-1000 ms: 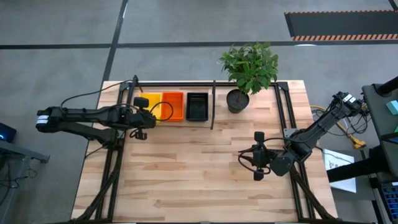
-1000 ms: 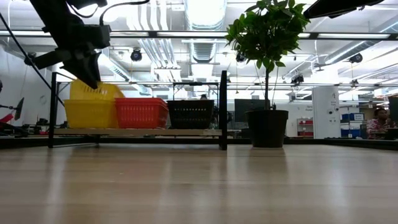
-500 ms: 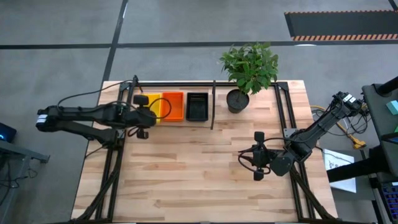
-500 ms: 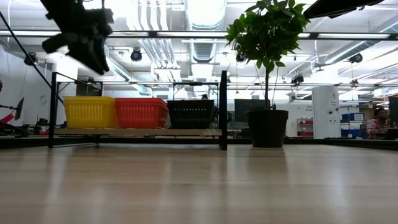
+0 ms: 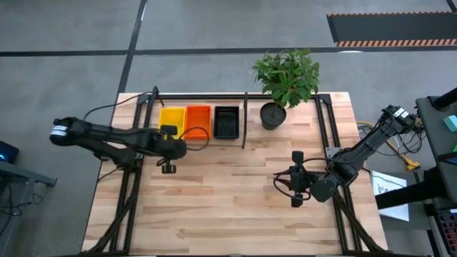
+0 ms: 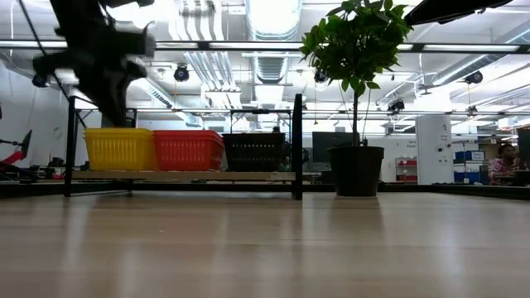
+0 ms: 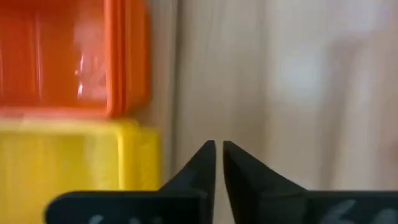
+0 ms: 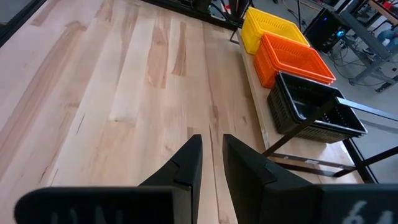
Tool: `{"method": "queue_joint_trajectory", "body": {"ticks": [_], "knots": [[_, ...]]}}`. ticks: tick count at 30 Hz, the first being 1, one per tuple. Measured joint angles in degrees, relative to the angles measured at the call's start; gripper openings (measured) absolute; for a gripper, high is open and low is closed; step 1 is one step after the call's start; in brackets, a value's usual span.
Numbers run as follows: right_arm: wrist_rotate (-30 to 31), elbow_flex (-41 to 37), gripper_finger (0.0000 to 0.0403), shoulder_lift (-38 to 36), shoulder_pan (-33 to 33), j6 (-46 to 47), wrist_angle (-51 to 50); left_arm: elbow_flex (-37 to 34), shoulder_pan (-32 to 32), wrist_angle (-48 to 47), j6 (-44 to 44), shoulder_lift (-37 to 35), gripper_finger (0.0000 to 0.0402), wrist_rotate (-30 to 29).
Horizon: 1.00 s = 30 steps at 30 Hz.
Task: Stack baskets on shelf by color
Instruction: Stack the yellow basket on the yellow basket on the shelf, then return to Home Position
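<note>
Yellow baskets, red-orange baskets and black baskets stand side by side on the pale shelf at the table's far side; in the low view they rest by their bottoms on the board. My left gripper hangs shut and empty above the table, just near of the yellow and orange baskets, pointing down. My right gripper waits at the table's right, a little open and empty, well away from the baskets.
A potted plant stands right of the shelf, its black pot on the table. Black rods frame the shelf. Bare slatted tabletop stretches between the arms and toward the near edge.
A yellow basket that lay tipped on the yellow stack under my left gripper has dropped level into the stack. My left gripper has moved off it, drawn back toward the table's near edge and a little right, and tipped to point down.
</note>
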Motion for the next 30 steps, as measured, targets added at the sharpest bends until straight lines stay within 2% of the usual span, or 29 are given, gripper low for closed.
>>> {"method": "queue_joint_trajectory", "body": {"ticks": [6,12,21,25,28,30], "knots": [[0.0,0.0,0.0057,0.0,0.0,0.0,-0.1,-0.1,0.6,-5.4,0.8,8.2,0.0003,-14.1],[0.0,0.0,0.0057,0.0,0.0,0.1,-0.1,-0.1,3.3,-5.5,1.8,11.5,0.0001,-14.6],[0.0,0.0,0.0057,0.0,0.0,0.3,-0.1,-0.1,5.1,-5.5,2.3,10.3,0.0001,-17.0],[0.0,0.0,0.0057,0.0,0.0,-0.1,-0.2,-0.1,4.6,-5.4,3.3,8.9,0.0001,-13.7],[0.0,-1.9,0.0057,-0.1,0.0,-2.8,0.9,0.4,2.8,-3.5,1.8,6.9,0.0001,-4.9],[-0.1,-5.0,0.0057,-0.1,-0.7,-6.3,5.5,0.5,0.3,4.0,0.5,4.9,0.0001,1.0]]}}
